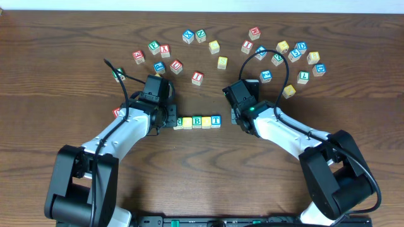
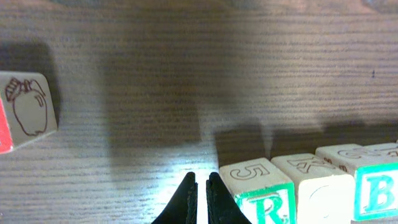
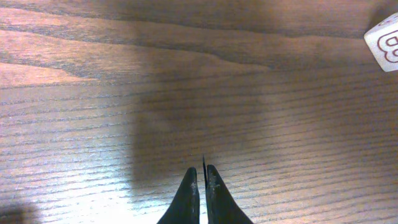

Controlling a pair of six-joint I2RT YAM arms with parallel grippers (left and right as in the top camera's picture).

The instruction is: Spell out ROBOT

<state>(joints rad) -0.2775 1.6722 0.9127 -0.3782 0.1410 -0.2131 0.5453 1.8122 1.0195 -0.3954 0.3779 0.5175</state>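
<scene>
A row of five small wooden cubes (image 1: 197, 121) lies on the table's middle: the green R (image 2: 261, 193) at its left end, a plain-faced cube (image 2: 323, 199), the green B (image 2: 376, 193), another yellow cube (image 1: 207, 121) and the blue T (image 1: 216, 120). My left gripper (image 2: 201, 180) is shut and empty, low over the wood, its right finger just beside the R cube. My right gripper (image 3: 203, 171) is also shut and empty, above bare wood a short way right of the T. In the overhead view the left gripper (image 1: 170, 120) partly hides the R.
Many loose letter cubes lie scattered across the back, such as a red-lettered one (image 1: 197, 77) and yellow ones (image 1: 222, 62) (image 1: 289, 91). A cube with an apple drawing (image 2: 25, 112) sits left of my left gripper. Another cube (image 3: 384, 40) shows at the right wrist view's top right corner.
</scene>
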